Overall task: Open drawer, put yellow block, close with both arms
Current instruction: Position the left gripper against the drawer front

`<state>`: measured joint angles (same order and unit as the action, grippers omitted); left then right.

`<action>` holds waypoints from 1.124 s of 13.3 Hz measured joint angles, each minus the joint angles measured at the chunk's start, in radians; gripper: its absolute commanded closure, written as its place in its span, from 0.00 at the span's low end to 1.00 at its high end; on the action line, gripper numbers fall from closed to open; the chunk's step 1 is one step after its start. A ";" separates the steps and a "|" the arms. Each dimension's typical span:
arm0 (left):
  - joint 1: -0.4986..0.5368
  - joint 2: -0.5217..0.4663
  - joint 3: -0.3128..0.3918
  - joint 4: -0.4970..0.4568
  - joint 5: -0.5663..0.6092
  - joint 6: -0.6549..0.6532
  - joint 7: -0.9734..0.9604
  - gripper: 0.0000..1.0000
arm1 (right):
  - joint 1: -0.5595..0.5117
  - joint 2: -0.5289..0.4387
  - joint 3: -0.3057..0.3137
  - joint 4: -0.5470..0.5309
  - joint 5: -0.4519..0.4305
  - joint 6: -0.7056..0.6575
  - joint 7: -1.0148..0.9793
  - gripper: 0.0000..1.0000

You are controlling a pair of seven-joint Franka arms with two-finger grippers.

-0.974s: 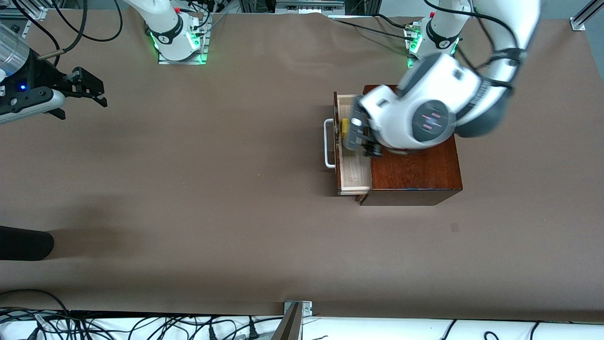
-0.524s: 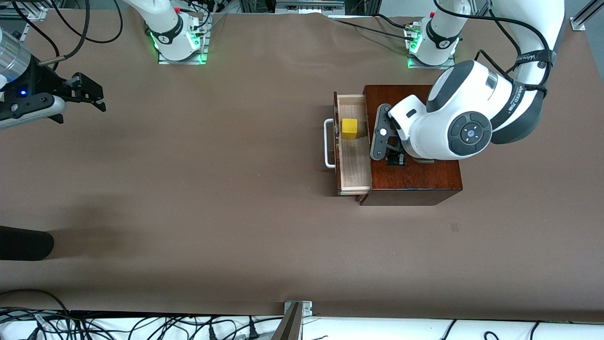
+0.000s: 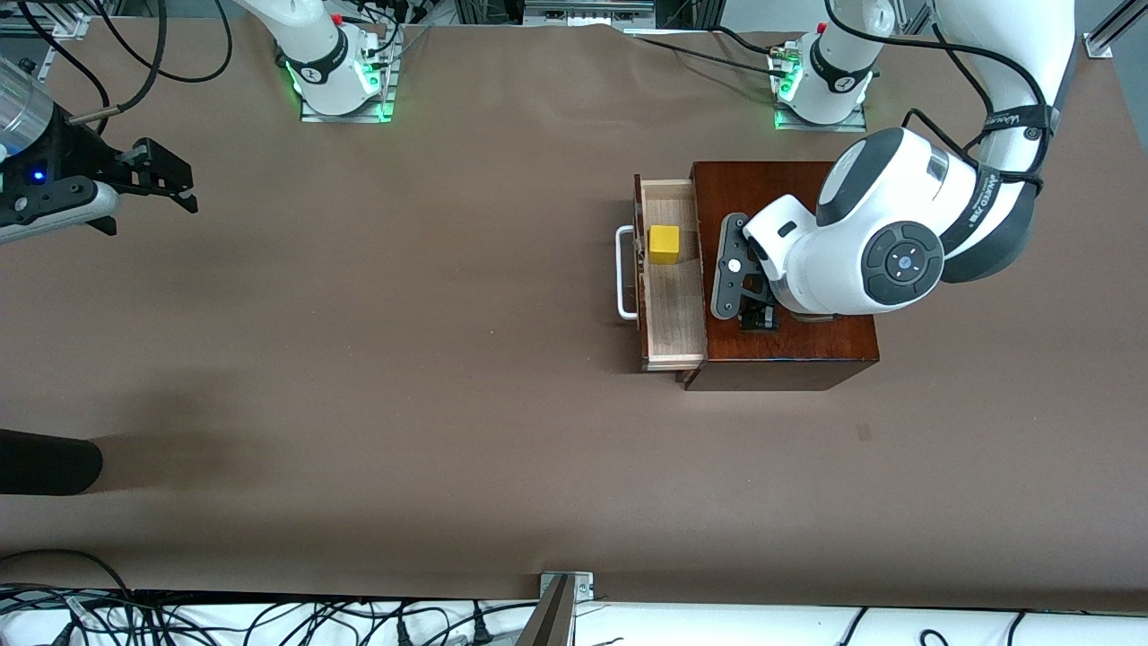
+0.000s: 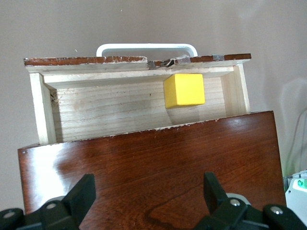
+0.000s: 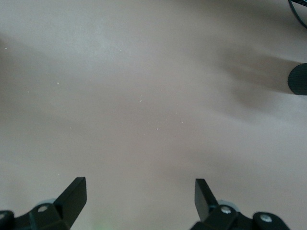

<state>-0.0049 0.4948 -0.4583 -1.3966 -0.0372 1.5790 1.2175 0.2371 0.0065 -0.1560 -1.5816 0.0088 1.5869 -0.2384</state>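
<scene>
The drawer (image 3: 673, 323) stands pulled out of the dark wooden box (image 3: 807, 345), its white handle (image 3: 623, 274) pointing toward the right arm's end of the table. The yellow block (image 3: 665, 244) lies in the drawer close to its front panel. My left gripper (image 3: 756, 316) hovers over the box top, open and empty. In the left wrist view, the left gripper (image 4: 149, 191) has the box top (image 4: 153, 153) under it, with the drawer (image 4: 110, 110) and the block (image 4: 184, 90) past that. My right gripper (image 3: 184, 188) waits open over bare table at the right arm's end; the right gripper (image 5: 140, 191) holds nothing.
A dark rounded object (image 3: 45, 462) pokes in at the table's edge at the right arm's end; this dark object (image 5: 298, 79) also shows in the right wrist view. Cables and a metal bracket (image 3: 565, 588) line the table edge nearest the front camera.
My left gripper has drawn back from over the drawer to over the box top, leaving the yellow block lying in the drawer. The right arm has barely shifted.
</scene>
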 measured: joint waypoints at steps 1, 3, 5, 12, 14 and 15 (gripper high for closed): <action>0.000 0.000 0.000 0.000 0.001 0.000 0.000 0.00 | 0.000 0.000 0.000 0.000 0.000 0.000 0.000 0.00; 0.000 0.000 0.000 0.000 0.001 0.000 0.000 0.00 | 0.000 0.000 0.000 0.000 0.000 0.001 0.000 0.00; 0.001 0.004 0.001 -0.004 0.001 0.010 0.000 0.00 | -0.009 0.000 0.001 0.000 0.000 0.001 0.000 0.00; 0.004 0.036 0.002 -0.013 0.012 0.070 -0.001 0.00 | -0.102 0.003 0.092 0.000 0.000 0.002 0.000 0.00; 0.004 0.043 0.001 -0.013 0.012 0.092 -0.001 0.00 | -0.102 0.003 0.096 0.000 0.000 0.003 0.000 0.00; 0.000 0.044 -0.001 -0.013 0.012 0.100 -0.001 0.00 | -0.103 0.003 0.096 0.000 0.000 0.003 0.000 0.00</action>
<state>-0.0048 0.5389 -0.4594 -1.4096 -0.0250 1.6791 1.2169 0.1345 0.0099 -0.0598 -1.5815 0.0089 1.5899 -0.2385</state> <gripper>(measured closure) 0.000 0.000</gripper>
